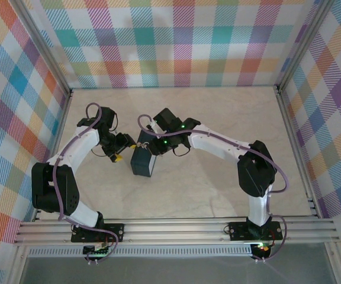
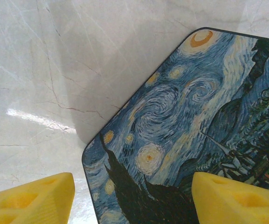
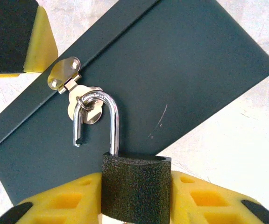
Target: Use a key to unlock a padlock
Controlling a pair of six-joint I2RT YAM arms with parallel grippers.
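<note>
Now, R gripper (image 3: 137, 200) clamps dark textured padlock (image 3: 135, 186) by body; silvery shackle (image 3: 114, 116), one leg free, hooks thru hasp (image 3: 64, 74) of shut dark-blue swirl-painted box (image 3: 181, 70), contents hidden. L gripper (image 2: 134, 200) wide, empty, beside box (image 2: 172, 121).

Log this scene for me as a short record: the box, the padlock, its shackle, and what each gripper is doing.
box: dark blue box with a swirl-painted lid, on the marble table
padlock: dark-bodied padlock, hanging from the box's hasp
shackle: silvery shackle, short leg free of the body, hooked through the hasp
right gripper: right gripper closed on the padlock body
left gripper: left gripper open, nothing held, fingertips beside the box
</note>
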